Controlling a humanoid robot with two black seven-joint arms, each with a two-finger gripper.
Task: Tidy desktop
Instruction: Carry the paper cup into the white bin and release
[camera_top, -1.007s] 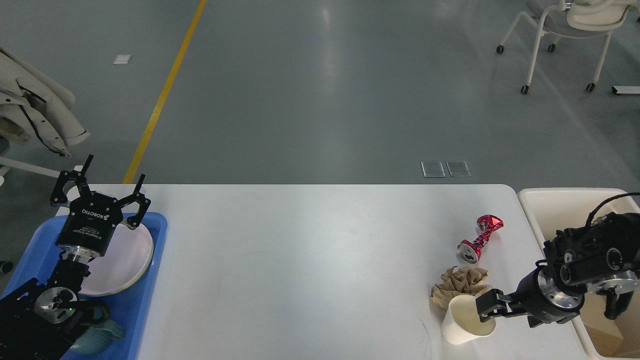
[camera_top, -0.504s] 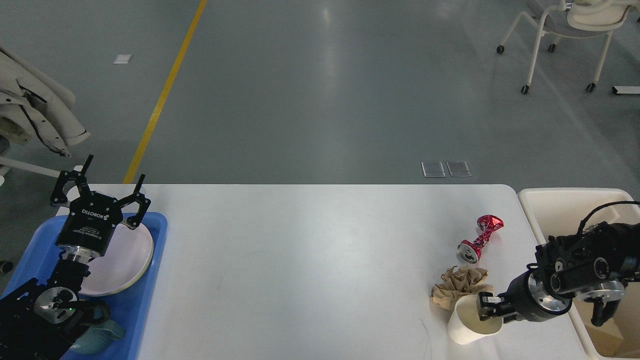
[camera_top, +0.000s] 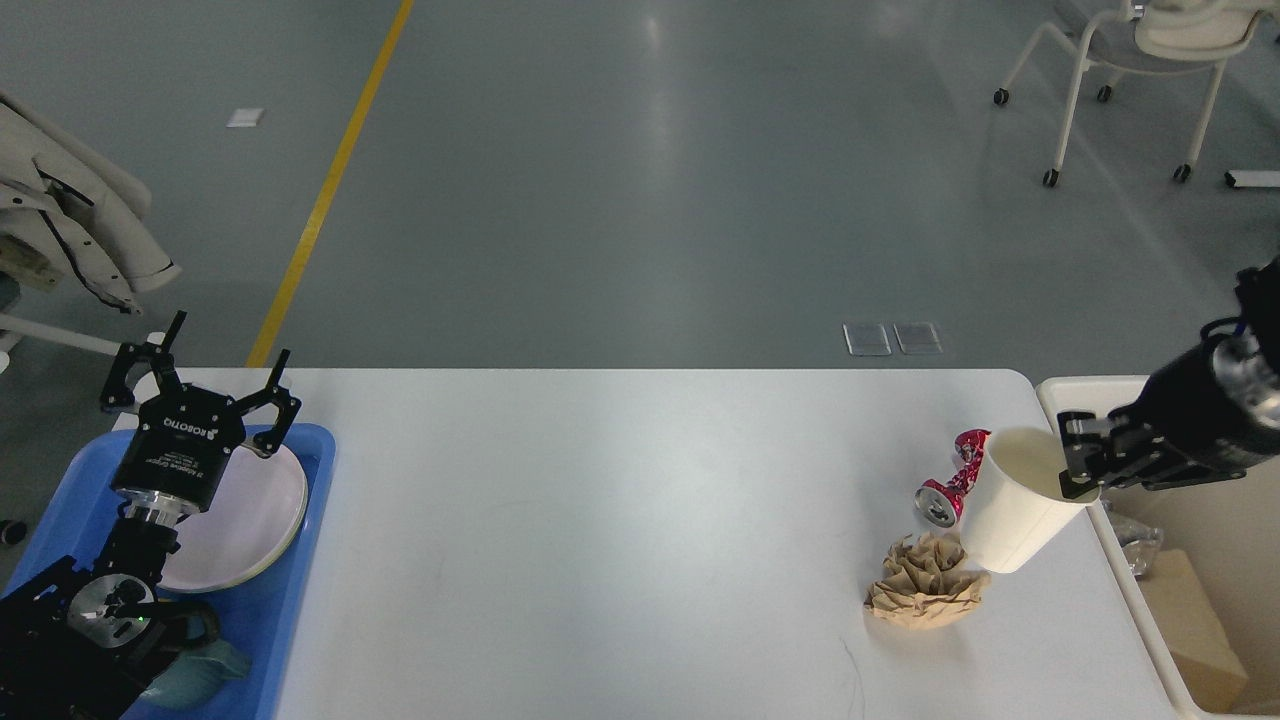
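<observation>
The right gripper (camera_top: 1078, 468) now holds the white paper cup (camera_top: 1020, 500) up off the desktop (camera_top: 620, 520), its fingers clamped over the cup's rim; a second ago the cup sat low at the near right of the table with the same grip on its lip. The cup has risen and moved toward the far right, tilted with its mouth up and to the right, and now hides part of the crushed red can (camera_top: 955, 480), which has not moved. The crumpled brown paper (camera_top: 925, 583), earlier half behind the cup, now lies fully in view just below it. The right arm has swung up and outward, above the cream bin (camera_top: 1180, 600) at the table's right end. The left gripper (camera_top: 195, 375) is unchanged, its fingers spread wide and holding nothing, hovering over the white plate (camera_top: 250, 520) in the blue tray (camera_top: 300, 600) at the desktop's left end.
</observation>
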